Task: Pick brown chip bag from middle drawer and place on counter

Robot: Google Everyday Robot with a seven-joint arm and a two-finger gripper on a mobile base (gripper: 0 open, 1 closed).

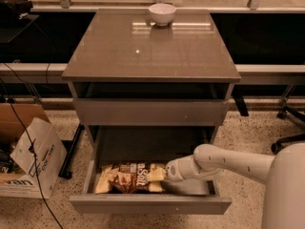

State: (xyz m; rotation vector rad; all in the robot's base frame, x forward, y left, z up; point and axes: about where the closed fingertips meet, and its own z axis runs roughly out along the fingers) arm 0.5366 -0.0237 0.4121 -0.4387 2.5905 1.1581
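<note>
The brown chip bag (127,178) lies flat along the front of the open middle drawer (150,204), its white "Salt" lettering facing up. My gripper (165,172) reaches into the drawer from the right, low over the floor, and sits right at the bag's right end. The white arm (224,162) runs back over the drawer's right side wall. The counter (143,56) is the glossy grey-brown slab on top of the cabinet, above the drawer.
A small white bowl (162,13) stands at the back edge of the counter. A shut grey-brown panel (152,111) sits above the open drawer. A cardboard box (29,161) and cables lie on the floor at left. A chair base (290,128) is at right.
</note>
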